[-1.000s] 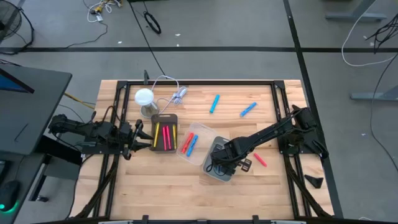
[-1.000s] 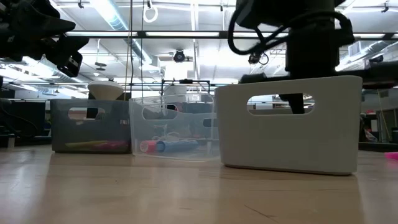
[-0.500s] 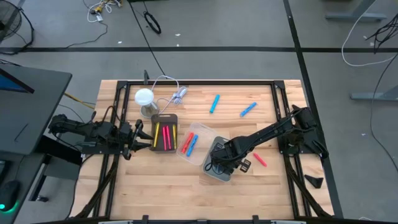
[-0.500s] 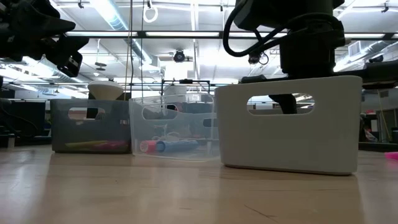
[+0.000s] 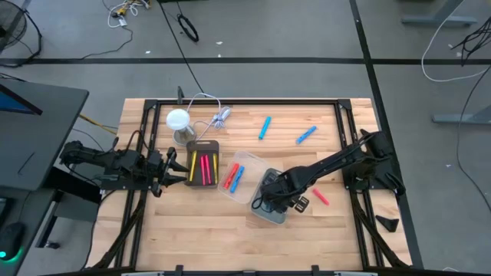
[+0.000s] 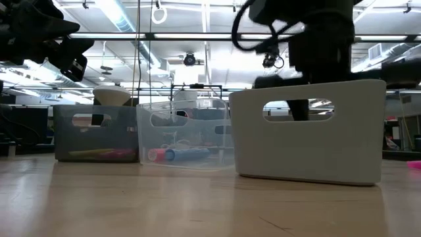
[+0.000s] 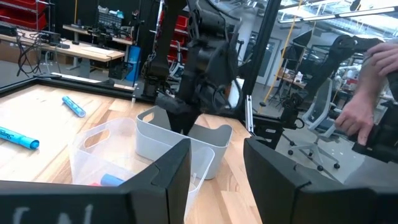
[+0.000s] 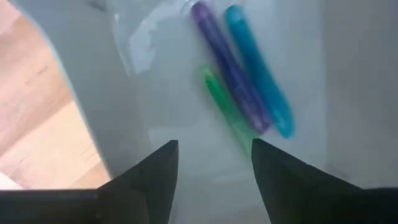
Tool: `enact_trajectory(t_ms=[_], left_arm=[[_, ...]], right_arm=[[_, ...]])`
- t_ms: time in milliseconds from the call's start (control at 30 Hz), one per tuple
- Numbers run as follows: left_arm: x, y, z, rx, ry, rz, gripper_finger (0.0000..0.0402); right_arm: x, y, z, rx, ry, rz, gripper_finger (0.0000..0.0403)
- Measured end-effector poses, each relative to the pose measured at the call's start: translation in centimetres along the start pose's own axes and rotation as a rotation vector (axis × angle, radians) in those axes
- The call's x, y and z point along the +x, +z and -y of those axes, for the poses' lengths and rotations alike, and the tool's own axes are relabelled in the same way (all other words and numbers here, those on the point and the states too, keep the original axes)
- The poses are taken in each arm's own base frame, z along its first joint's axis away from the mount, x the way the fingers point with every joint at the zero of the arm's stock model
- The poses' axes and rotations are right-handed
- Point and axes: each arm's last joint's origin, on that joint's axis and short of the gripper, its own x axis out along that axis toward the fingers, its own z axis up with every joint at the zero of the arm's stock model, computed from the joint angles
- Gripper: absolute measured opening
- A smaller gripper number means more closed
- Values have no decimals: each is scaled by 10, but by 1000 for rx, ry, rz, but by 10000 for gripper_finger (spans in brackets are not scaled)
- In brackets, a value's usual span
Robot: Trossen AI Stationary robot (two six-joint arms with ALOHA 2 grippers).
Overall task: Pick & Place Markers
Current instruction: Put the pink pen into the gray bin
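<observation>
My right gripper (image 5: 270, 201) hangs open, fingers down, over the white bin (image 6: 309, 145). In the right wrist view, a purple marker (image 8: 230, 68), a blue one (image 8: 258, 71) and a green one (image 8: 221, 99) lie flat on the bin's floor beyond the fingertips (image 8: 214, 149), which touch nothing. Two blue markers (image 5: 265, 127) (image 5: 306, 135) lie loose on the far part of the table. A red one (image 5: 321, 196) lies to the right of the white bin. My left gripper (image 5: 170, 167) waits open and level at the table's left edge.
A dark bin (image 5: 203, 144) holds yellow and pink markers. Beside it a clear bin (image 5: 244, 162) holds red and blue ones. A white lamp (image 5: 178, 119) and a cable bundle (image 5: 219, 116) sit far left. A person's hand (image 7: 360, 118) shows beyond the table.
My right gripper has stayed above the white bin and rolled a little about its own downward line. Seen through the bin's handle slot in the low view, its fingers stand differently than before.
</observation>
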Motion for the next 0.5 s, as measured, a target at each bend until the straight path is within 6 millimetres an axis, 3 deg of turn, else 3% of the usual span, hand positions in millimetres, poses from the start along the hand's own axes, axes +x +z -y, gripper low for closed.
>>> enact_trajectory(t_ms=[267, 500], left_arm=[[0, 0, 0, 0, 0, -1, 154], [0, 0, 0, 0, 0, 0, 154]], right_arm=[[-46, -12, 0, 56, -84, 111, 206], [-66, -41, -9, 430, -94, 171, 206]])
